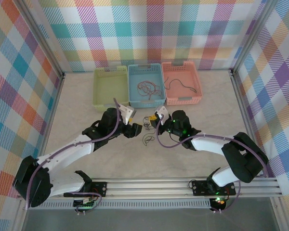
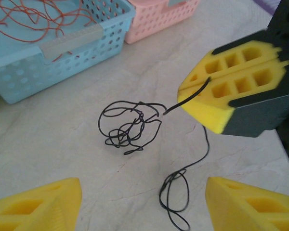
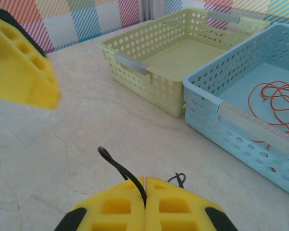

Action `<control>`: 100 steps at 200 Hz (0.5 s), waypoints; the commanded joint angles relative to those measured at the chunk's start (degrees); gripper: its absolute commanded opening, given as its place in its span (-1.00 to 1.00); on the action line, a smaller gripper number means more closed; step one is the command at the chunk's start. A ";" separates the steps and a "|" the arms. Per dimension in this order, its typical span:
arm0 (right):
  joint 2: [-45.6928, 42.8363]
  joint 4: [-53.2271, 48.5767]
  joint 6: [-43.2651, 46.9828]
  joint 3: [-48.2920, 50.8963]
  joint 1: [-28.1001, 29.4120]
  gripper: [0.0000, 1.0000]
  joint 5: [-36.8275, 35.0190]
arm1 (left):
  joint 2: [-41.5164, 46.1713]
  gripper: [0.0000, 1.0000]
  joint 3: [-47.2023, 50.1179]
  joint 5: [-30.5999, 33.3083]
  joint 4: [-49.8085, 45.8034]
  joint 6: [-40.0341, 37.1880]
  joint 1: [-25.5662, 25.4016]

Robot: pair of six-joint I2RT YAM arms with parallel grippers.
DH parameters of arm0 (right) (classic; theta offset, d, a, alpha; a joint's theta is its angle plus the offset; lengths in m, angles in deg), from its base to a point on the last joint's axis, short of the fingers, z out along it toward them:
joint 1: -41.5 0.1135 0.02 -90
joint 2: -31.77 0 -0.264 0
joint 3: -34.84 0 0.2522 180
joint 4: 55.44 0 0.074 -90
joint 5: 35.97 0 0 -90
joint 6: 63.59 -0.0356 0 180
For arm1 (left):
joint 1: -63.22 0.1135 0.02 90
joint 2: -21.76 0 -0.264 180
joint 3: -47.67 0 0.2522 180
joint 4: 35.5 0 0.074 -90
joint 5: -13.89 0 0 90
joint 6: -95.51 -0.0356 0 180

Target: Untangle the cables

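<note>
Two claws meet near the middle of the table (image 1: 77,115), in front of three baskets. We see the right claw (image 3: 145,204) fully closed: its yellow pads press together and pinch the black cable (image 2: 130,126) close to one end. A short end sticks out from the pads. Below them the cable runs down to a narrow loop on the table, and just beside it lies a curly black tangle. The left claw (image 2: 143,207) stands wide open and holds nothing; in its own view its two fingers are on each side of the loop. Red-orange cables (image 2: 33,19) lie in the blue basket (image 2: 62,72). One dark cable (image 1: 180,84) lies in the pink basket (image 1: 182,101). The green basket (image 1: 110,105) stands beside the blue one.
</note>
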 commanded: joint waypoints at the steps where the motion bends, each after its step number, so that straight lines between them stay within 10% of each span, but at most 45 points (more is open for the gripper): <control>1: -1.94 3.55 -3.36 1.10 -1.24 -1.00 4.38 | -2.91 0.37 -1.27 -2.04 6.97 -6.73 -0.78; 100: -2.92 4.98 -5.24 1.88 -3.23 -1.00 9.41 | -13.32 0.21 -4.78 -6.70 15.56 -11.30 -1.39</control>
